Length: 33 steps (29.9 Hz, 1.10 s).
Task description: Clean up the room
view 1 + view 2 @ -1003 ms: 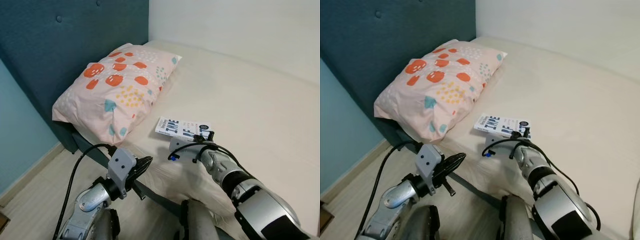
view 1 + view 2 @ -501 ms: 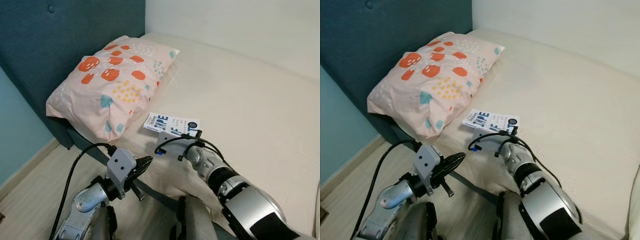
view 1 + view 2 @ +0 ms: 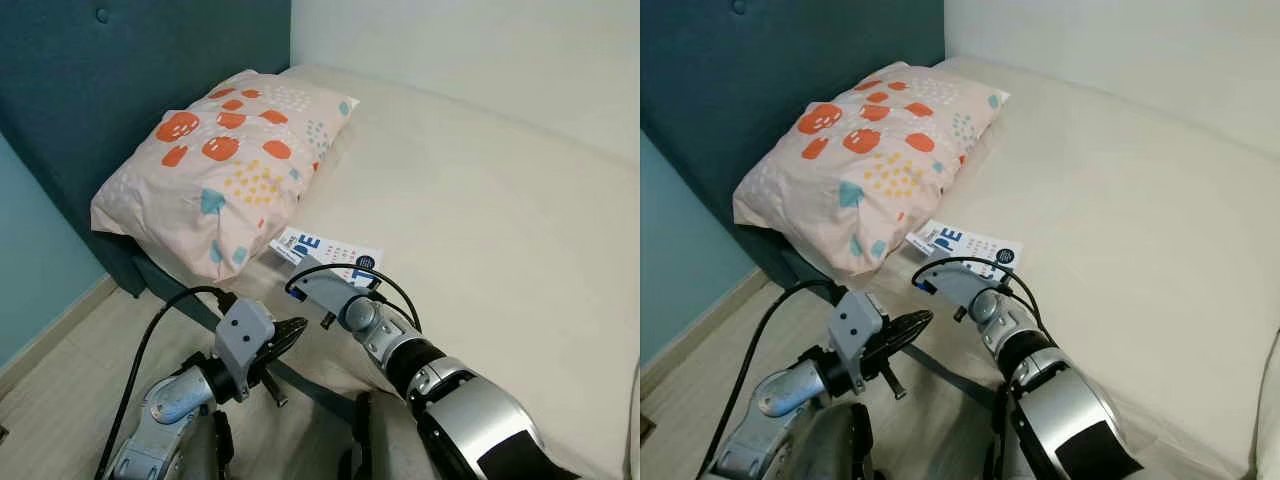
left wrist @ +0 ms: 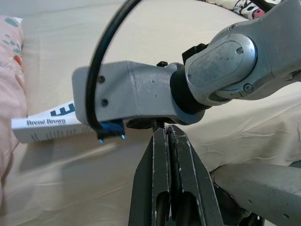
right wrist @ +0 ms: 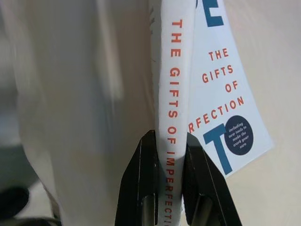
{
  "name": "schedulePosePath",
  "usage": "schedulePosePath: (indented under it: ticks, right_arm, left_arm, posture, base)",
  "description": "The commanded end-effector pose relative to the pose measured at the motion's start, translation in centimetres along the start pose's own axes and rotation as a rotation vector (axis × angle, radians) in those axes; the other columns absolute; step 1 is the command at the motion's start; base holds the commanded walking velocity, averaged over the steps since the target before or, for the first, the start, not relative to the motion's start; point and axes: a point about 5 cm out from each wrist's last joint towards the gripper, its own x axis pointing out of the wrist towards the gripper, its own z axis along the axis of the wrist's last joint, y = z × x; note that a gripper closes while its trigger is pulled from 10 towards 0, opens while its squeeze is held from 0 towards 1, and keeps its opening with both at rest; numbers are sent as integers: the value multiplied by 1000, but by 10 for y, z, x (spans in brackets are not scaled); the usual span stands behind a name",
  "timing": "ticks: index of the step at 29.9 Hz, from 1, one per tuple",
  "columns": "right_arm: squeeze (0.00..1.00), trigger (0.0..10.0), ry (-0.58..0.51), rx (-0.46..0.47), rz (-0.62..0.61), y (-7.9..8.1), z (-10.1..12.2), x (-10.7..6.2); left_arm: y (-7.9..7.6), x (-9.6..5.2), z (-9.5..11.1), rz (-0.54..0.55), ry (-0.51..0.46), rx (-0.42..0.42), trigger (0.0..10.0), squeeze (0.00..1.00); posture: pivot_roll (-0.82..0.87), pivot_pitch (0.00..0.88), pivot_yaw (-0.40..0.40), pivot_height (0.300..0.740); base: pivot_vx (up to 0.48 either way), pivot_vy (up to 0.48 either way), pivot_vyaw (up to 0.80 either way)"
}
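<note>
A white book with blue and orange lettering lies on the cream bed, just right of the pillow's lower corner. My right gripper is shut on it, one black finger on each side of the spine. In the eye views the right wrist's grey housing sits over the book's near edge. My left gripper hovers low beside the bed's front edge, pointing at the right wrist. Its fingers are pressed together with nothing between them.
A pink pillow with orange and teal dots leans on the dark teal headboard at the bed's left end. Pale wooden floor runs along the left side. A white wall stands behind the bed.
My right gripper has drawn the book left, closer to the pillow and the bed's edge, turning it a little. The left arm has barely moved.
</note>
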Motion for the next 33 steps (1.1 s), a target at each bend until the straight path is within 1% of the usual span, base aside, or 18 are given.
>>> schedulePosePath:
  ticks: [1,7,12,14,15,16,17,18,19,21,22,24,25,26,27,28,33]
  right_arm:
    - [0,10000,107,-40,33,8,-26,0]
    - [0,10000,147,-93,2,0,-34,-1]
    - [0,10000,152,-101,-6,-2,-35,-1]
    - [0,10000,153,-67,-9,-1,-33,-1]
    - [0,10000,153,-67,-9,-1,-33,-1]
    - [0,10000,151,-35,-9,-1,-31,-1]
    - [0,10000,151,-35,-9,-1,-31,-1]
    - [39,10000,149,-1,-11,0,-30,-1]
    - [482,10000,147,26,-14,0,-29,-1]
    - [482,10000,147,26,-14,0,-29,-1]
    - [1000,10000,145,49,-18,1,-28,-1]
    - [1000,10000,141,51,-25,0,-27,-1]
    - [529,10000,135,61,-27,0,-26,-1]
    - [416,10000,131,68,-28,0,-25,-1]
    - [416,10000,131,68,-28,0,-25,-1]
    - [0,10000,127,68,-30,0,-23,-1]
    - [0,10000,122,77,-37,0,-21,0]
  left_arm:
    - [-5,0,-3,-29,18,-8,10000,0]
    - [-6,0,-3,-39,19,-7,10000,0]
    - [-6,0,-3,-43,20,-6,10000,0]
    - [-6,0,-3,-46,20,-3,10000,0]
    - [-6,0,-3,-46,20,-3,10000,0]
    - [-5,1,-3,-48,20,0,10000,0]
    - [-5,1,-3,-48,20,0,10000,0]
    - [-4,1,-3,-48,20,3,10000,0]
    - [-3,1,-2,-50,21,6,10000,0]
    - [-3,1,-2,-50,21,6,10000,0]
    - [-3,1,-2,-50,21,9,10000,0]
    - [-2,1,-2,-50,22,12,10000,0]
    - [-1,0,-2,-50,23,16,10000,0]
    - [0,0,-2,-50,23,17,10000,0]
    - [0,0,-2,-50,23,17,10000,0]
    - [1,0,-3,-49,24,19,10000,0]
    - [2,-1,-3,-46,27,23,10000,0]
  posture:
    - [36,348,-99,587]
    - [32,348,-97,587]
    - [33,348,-97,587]
    - [34,343,-97,587]
    - [34,343,-97,587]
    - [36,341,-97,587]
    - [36,341,-97,587]
    - [38,339,-97,587]
    - [40,336,-96,587]
    - [40,336,-96,587]
    - [40,336,-96,587]
    - [43,335,-97,587]
    - [44,333,-97,587]
    - [44,333,-97,587]
    - [44,333,-97,587]
    - [45,331,-98,587]
    - [49,325,-99,587]
  base:
    - [0,0,0]
    - [0,0,0]
    - [0,0,0]
    - [0,0,0]
    - [0,0,0]
    - [0,0,0]
    - [0,0,0]
    - [0,0,0]
    - [0,0,0]
    - [0,0,0]
    - [0,0,0]
    - [0,0,0]
    - [0,0,0]
    - [0,0,0]
    - [0,0,0]
    - [0,0,0]
    - [0,0,0]
